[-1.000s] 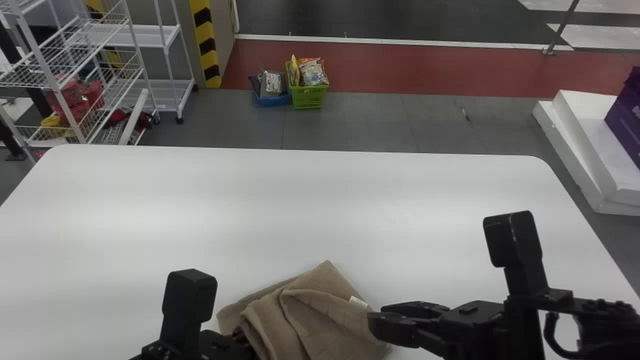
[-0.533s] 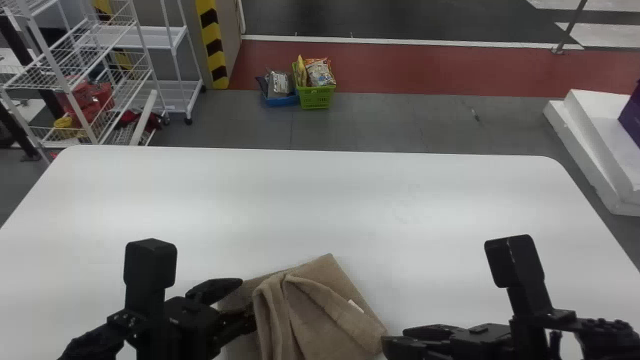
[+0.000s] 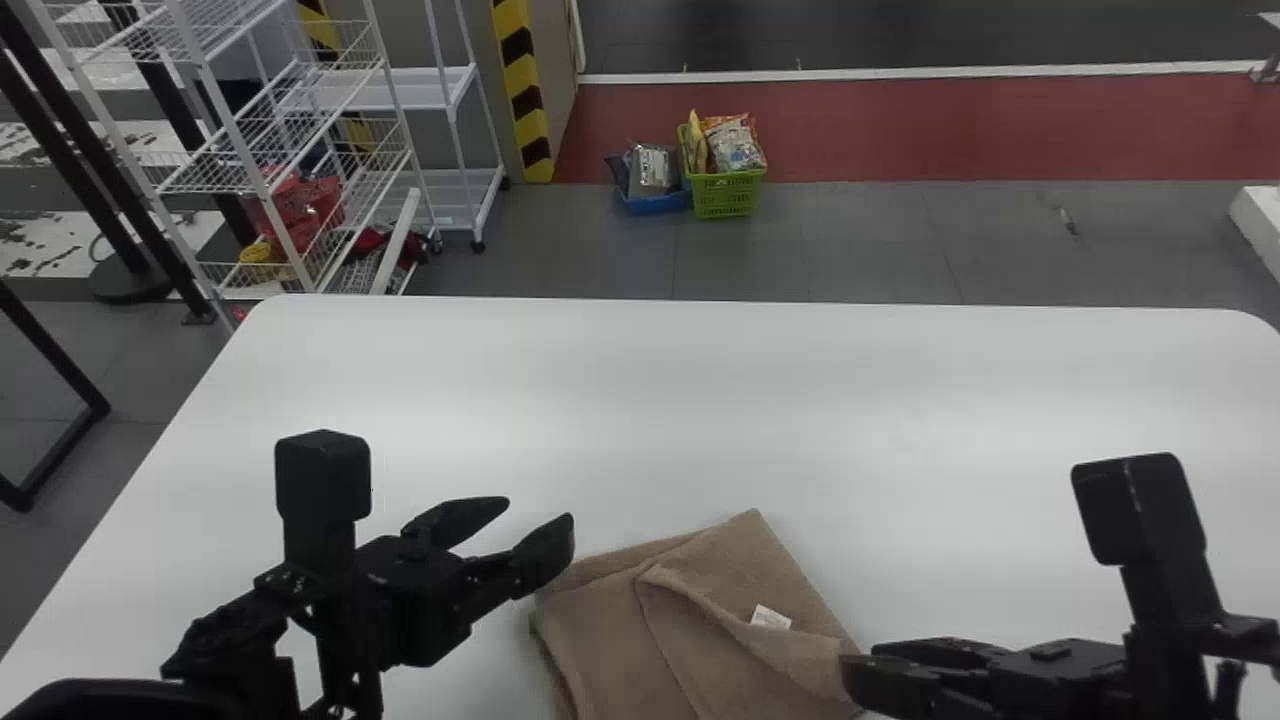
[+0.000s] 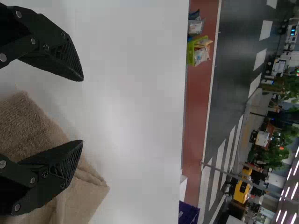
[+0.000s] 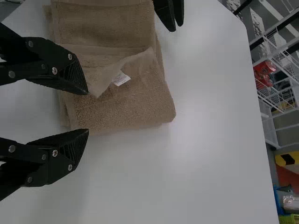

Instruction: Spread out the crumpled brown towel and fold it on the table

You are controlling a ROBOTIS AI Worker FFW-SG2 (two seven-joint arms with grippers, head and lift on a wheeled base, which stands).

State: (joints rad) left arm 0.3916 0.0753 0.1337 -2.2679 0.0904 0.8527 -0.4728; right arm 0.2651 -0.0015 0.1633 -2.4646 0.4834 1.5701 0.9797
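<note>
My left gripper stands open at the left far corner of the brown towel, its fingers spread with nothing between them. The towel lies crumpled and partly folded over at the table's near edge, a white tag on its top. At the towel's right side is my right gripper. In the left wrist view the left gripper is spread, the towel behind one finger. The right wrist view has the right gripper open, one finger overlapping the towel.
The white table extends beyond the towel. Past its far edge, a green basket and a blue one with packages stand on the floor. White wire shelves are at the back left.
The left gripper has come away from the towel, up and outward to the left, and its fingers now stand apart. The towel's loose folds lie flatter on the left. The head view has shifted leftward.
</note>
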